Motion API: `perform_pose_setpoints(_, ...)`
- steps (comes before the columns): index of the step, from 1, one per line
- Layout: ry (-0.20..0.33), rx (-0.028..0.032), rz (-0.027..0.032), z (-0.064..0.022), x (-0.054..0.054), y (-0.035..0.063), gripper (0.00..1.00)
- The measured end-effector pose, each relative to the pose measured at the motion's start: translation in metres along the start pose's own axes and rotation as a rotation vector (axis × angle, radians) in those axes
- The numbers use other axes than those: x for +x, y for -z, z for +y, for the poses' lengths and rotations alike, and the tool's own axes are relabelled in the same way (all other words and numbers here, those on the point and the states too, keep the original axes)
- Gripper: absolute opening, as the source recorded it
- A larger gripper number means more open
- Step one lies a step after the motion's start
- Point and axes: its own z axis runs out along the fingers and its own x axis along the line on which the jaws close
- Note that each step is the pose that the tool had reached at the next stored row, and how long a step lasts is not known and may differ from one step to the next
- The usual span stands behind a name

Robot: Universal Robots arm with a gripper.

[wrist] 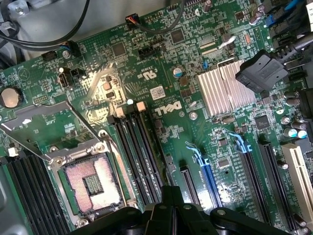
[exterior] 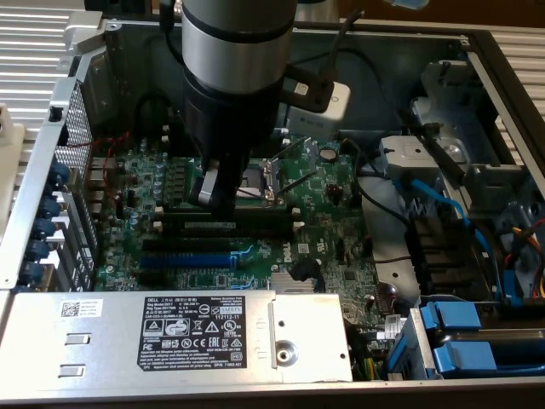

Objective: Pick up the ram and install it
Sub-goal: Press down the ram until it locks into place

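Observation:
The ram [exterior: 247, 223] stands on edge in one of the long black slots just in front of the open CPU socket [exterior: 255, 179]. In the wrist view its thin green top edge [wrist: 154, 156] runs along the slot nearest the Dell logo. My gripper [exterior: 213, 194] hangs straight down from the arm. It is shut, with its tips over about the middle of the ram's length. Whether the tips touch the stick I cannot tell. In the wrist view the black gripper [wrist: 171, 196] covers the near end of the slots.
A blue slot [exterior: 183, 260] and further black slots lie in front of the ram. A ribbed heatsink [wrist: 225, 90] sits beside the slots. The labelled metal cover [exterior: 192, 336] spans the case front. Blue cables [exterior: 434, 200] and drive brackets [exterior: 464, 341] fill the exterior view's right.

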Motion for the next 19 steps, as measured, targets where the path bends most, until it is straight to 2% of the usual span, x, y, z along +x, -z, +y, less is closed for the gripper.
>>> perform_pose_setpoints(19, -0.010, 0.0062, 0.0028, 0.0001, -0.0001, -0.0015, 0.11)
